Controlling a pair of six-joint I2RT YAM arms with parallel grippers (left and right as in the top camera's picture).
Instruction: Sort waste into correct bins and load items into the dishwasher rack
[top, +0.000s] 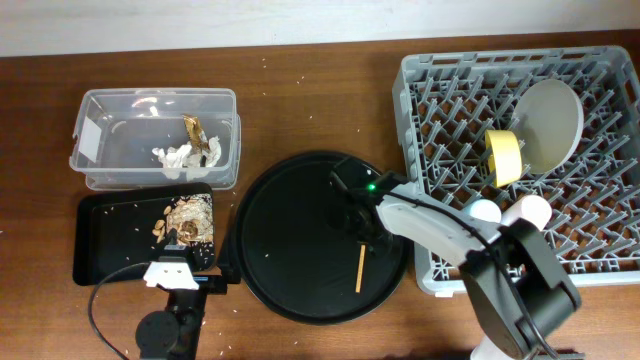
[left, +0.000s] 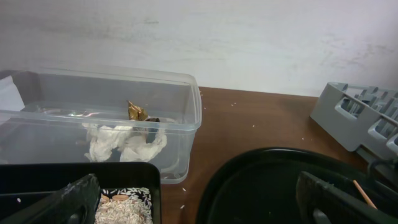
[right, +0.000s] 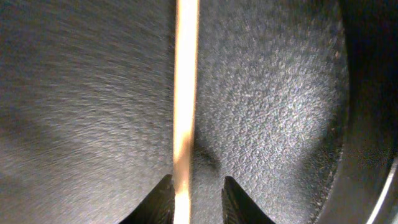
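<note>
One wooden chopstick (top: 360, 268) lies on the large round black tray (top: 290, 250). My right gripper (top: 362, 228) is low over its far end. In the right wrist view the chopstick (right: 185, 93) runs between the narrowly open jaws (right: 198, 199), against the left finger with a gap to the right one. The grey rack (top: 600, 262) holds the pale plate (top: 548, 120), the yellow bowl (top: 504, 157) and two small pale cups (top: 487, 211) (top: 530, 210). My left gripper (top: 180, 275) is wide open and empty (left: 199, 208).
The clear tub (top: 160, 175) (left: 180, 106) holds white tissue (top: 175, 155) (left: 124, 143) and a gold-brown wrapper (top: 200, 138) (left: 137, 112). The shallow black tray (top: 100, 240) (left: 74, 171) holds food scraps (top: 185, 220) (left: 121, 208). Rice grains are scattered on the wooden table.
</note>
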